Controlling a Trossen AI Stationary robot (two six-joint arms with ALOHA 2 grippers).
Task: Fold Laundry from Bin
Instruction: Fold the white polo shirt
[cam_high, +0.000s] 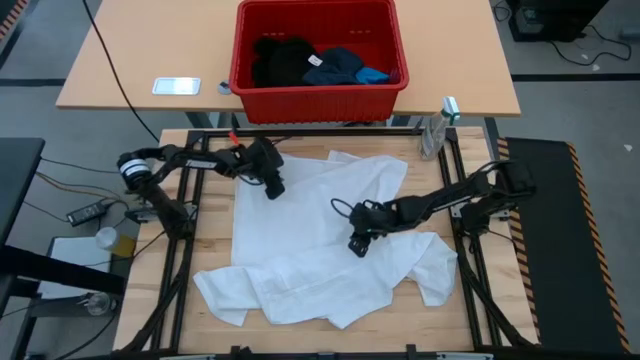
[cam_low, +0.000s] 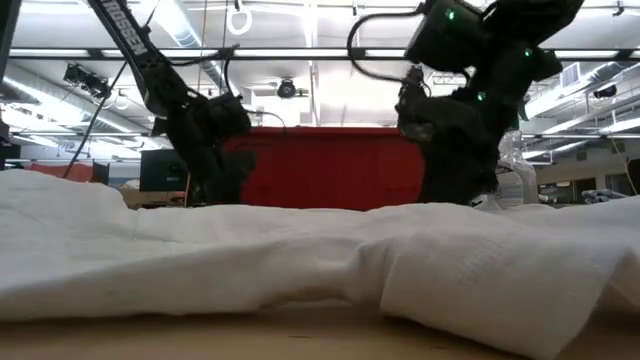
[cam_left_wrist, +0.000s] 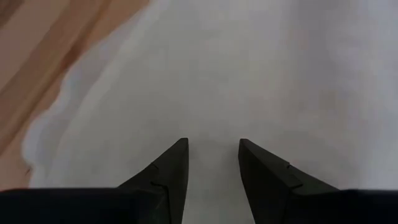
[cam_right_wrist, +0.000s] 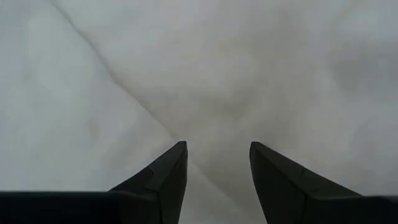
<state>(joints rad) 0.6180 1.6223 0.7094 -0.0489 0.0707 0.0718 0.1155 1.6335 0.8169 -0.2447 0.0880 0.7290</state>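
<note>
Hovering over your large white garment (cam_high: 325, 235) spread on the counter (cam_high: 190, 330) below the bin (cam_high: 318, 48), both claws stand parted and empty: left claw (cam_high: 274, 189) near its upper left edge, right claw (cam_high: 356, 246) nearer its middle, cloth directly beneath each.
</note>
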